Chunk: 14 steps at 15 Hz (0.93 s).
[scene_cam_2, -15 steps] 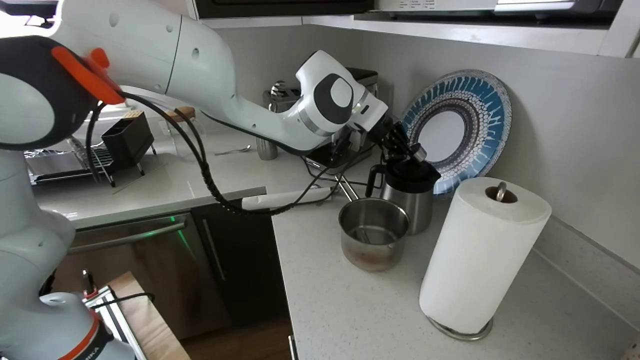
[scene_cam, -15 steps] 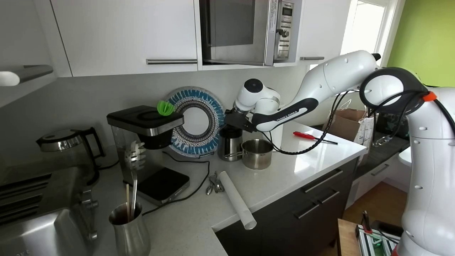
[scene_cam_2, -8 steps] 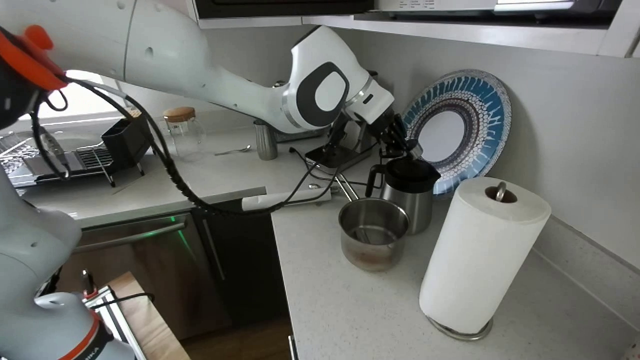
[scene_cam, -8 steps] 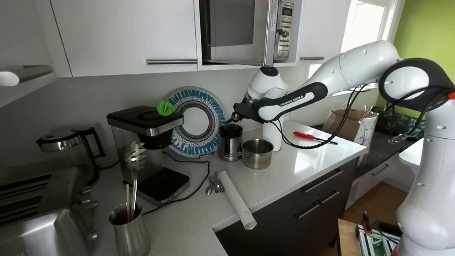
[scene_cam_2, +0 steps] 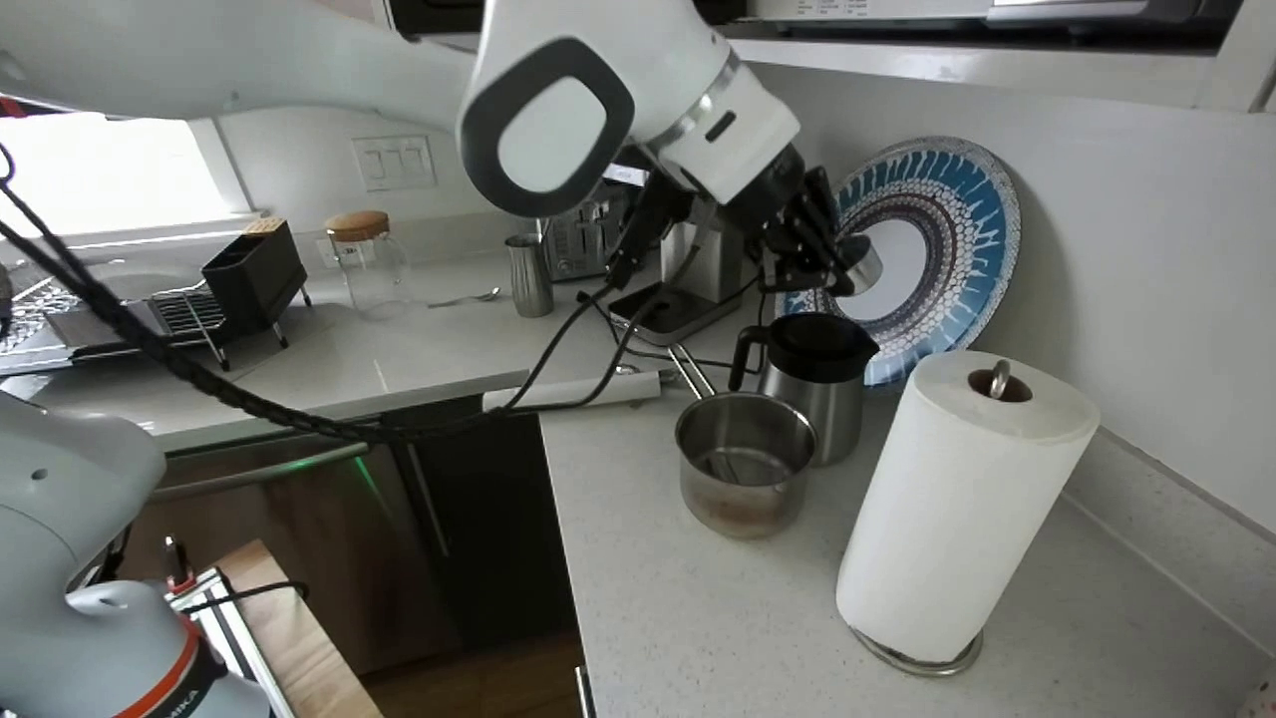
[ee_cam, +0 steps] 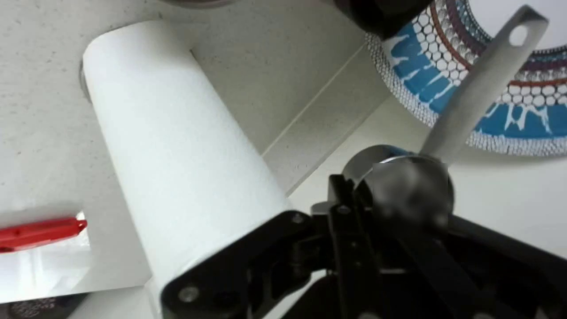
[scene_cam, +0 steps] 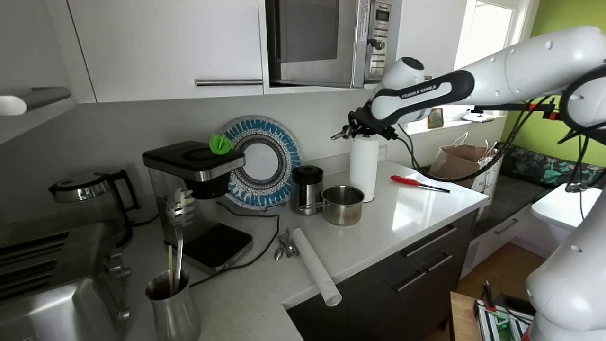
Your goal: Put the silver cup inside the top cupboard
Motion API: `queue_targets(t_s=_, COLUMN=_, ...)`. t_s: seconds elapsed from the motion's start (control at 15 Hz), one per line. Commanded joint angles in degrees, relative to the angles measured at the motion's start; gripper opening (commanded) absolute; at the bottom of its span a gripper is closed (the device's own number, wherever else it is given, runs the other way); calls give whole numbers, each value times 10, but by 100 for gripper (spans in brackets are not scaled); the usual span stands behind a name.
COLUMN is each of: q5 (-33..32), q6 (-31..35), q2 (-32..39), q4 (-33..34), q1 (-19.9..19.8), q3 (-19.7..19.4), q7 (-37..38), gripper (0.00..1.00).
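Note:
The silver cup (ee_cam: 432,186) is small and shiny with a long flat handle (ee_cam: 483,88). My gripper (ee_cam: 354,195) is shut on the cup's wall, and part of the cup's inside is blurred in the wrist view. In an exterior view my gripper (scene_cam_2: 832,269) holds the cup (scene_cam_2: 863,264) above the black lid of the steel pitcher. In an exterior view my gripper (scene_cam: 349,130) is just above and beside the paper towel roll, with a small metal piece of the cup (scene_cam: 339,134) pointing left. The white top cupboard (scene_cam: 165,47) is closed, with a bar handle (scene_cam: 228,82).
A microwave (scene_cam: 326,42) stands with its door ajar beside a further upper door (scene_cam: 428,38). Below are the pitcher (scene_cam_2: 822,394), a saucepan (scene_cam_2: 748,469), the paper towel roll (scene_cam_2: 967,509), a round patterned plate (scene_cam_2: 922,229), a coffee maker (scene_cam: 194,161) and a red screwdriver (scene_cam: 405,180).
My arm has risen and drawn back from the pitcher towards the paper towel roll, carrying the cup. The gripper stays shut on it. The counter items have not moved.

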Motion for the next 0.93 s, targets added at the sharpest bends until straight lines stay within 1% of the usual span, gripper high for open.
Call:
queue_targets(t_s=0.0, q5=41, q6=-57, q2=-100, q4=-56, q1=86, q3=-114, q7=-61, gripper=1)
queue_targets(t_s=0.13, q5=20, q6=-93, q2=-134, q4=-65, q1=114, q3=-146, q7=-75, gripper=1)
queue_targets(t_s=0.27, q5=20, q6=-117, q2=-169, q4=-73, q1=140, q3=-167, q7=-83, gripper=1)
queue_targets(t_s=0.47, q5=39, q6=-52, q2=-201, q4=-88, q1=169, q3=-182, q7=-58, gripper=1)
queue_targets(t_s=0.53, q5=54, q6=-44, q2=-208, q4=-88, q1=183, q3=-190, q7=-60, gripper=1)
queue_targets(t_s=0.6, q5=18, q6=-69, q2=-183, q4=-62, q1=171, q3=-185, q7=-57, gripper=4)
queue_targets(t_s=0.67, q5=25, q6=-62, q2=-192, q4=-65, q1=179, q3=-189, q7=-57, gripper=4)
queue_targets(t_s=0.73, q5=29, q6=-60, q2=-197, q4=-66, q1=184, q3=-191, q7=-56, gripper=1)
queue_targets(t_s=0.87, q5=52, q6=-48, q2=-197, q4=-57, q1=199, q3=-197, q7=-47, gripper=1)
